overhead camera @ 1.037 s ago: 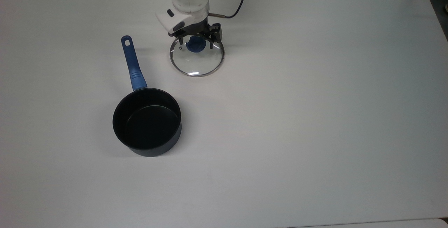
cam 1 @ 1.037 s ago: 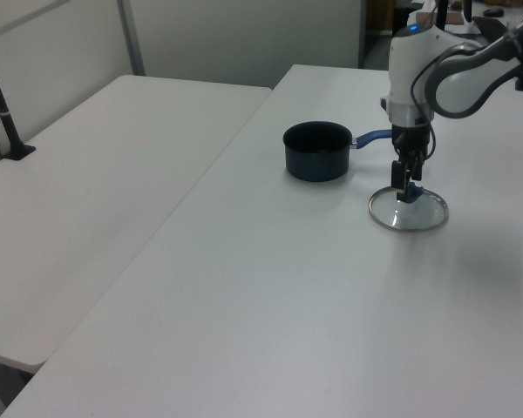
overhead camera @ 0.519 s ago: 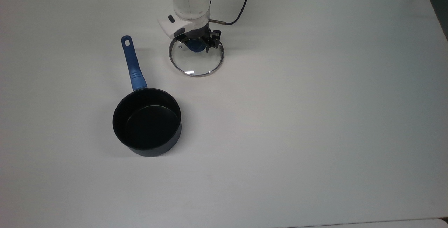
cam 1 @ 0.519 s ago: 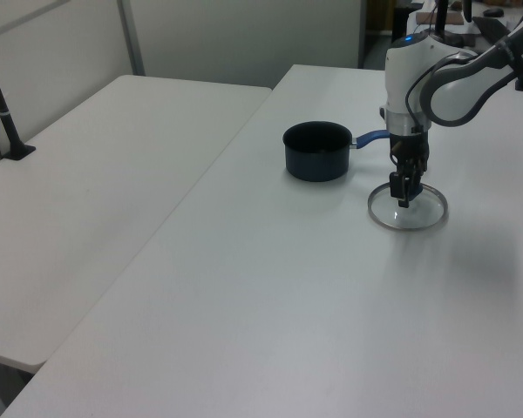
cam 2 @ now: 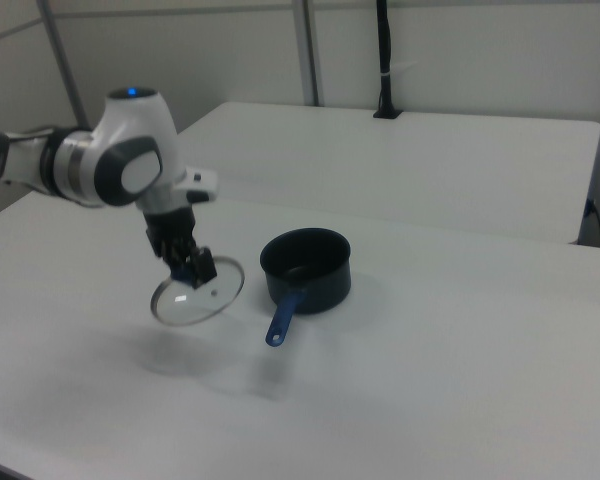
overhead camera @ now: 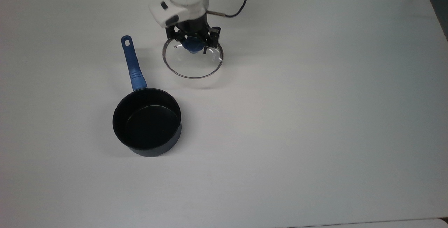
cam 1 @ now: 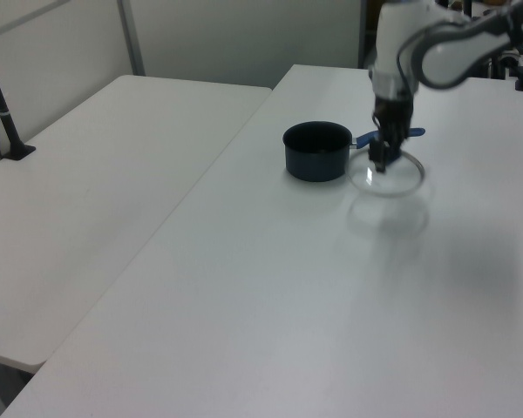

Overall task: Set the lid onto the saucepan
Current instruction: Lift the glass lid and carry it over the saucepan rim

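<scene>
The glass lid (overhead camera: 193, 63) hangs in the air above the white table (overhead camera: 315, 116), tilted, with my gripper (overhead camera: 192, 44) shut on its blue knob (overhead camera: 191, 46). The lid (cam 1: 390, 177) casts a faint shadow on the table below it, and it also hangs clear of the surface in the right view (cam 2: 196, 295), under the gripper (cam 2: 188, 263). The dark saucepan (overhead camera: 147, 122) stands upright and uncovered, nearer the top view's bottom left, its long blue handle (overhead camera: 132, 65) pointing toward the lid's side. In the left view the saucepan (cam 1: 317, 150) sits just left of the lid.
The black cable (overhead camera: 241, 0) runs from the arm's wrist toward the table's far edge. A second white table (cam 1: 96, 192) adjoins on the left view's left, with a black post (cam 1: 4, 113) clamped to it.
My gripper closed on the blue knob and lifted the lid off the table. The lid has risen and shifted slightly toward the saucepan. The saucepan has not moved.
</scene>
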{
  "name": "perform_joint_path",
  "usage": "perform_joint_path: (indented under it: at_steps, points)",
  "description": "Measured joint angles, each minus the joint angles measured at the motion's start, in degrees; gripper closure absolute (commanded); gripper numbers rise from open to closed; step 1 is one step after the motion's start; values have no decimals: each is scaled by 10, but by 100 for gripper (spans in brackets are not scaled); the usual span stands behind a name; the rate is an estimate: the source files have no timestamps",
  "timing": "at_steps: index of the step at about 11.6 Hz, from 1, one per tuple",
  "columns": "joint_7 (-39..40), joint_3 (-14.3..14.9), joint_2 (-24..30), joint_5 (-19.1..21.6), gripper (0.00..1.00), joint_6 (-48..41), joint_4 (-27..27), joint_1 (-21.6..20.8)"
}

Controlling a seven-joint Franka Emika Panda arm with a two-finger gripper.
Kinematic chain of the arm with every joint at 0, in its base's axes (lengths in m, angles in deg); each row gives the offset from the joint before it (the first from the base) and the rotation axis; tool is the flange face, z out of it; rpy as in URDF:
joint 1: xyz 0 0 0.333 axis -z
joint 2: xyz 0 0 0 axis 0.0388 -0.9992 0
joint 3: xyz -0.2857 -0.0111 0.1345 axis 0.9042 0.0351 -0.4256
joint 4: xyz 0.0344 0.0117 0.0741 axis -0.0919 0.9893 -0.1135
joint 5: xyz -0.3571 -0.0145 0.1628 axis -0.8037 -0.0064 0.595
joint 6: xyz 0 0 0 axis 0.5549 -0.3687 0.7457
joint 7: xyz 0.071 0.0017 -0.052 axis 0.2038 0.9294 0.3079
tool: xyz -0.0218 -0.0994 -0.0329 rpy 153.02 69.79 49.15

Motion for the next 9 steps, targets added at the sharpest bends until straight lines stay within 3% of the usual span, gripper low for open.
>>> perform_joint_path:
  at_steps: [2,4,6,9]
  points:
    - [0,5,5,12,100,-16,-71,21]
    - [4,35,-8,64,100,-28,-154,50]
    - [4,63,-64,75,100,-79,-239,56]
    - [4,77,-183,76,100,-95,-337,55]
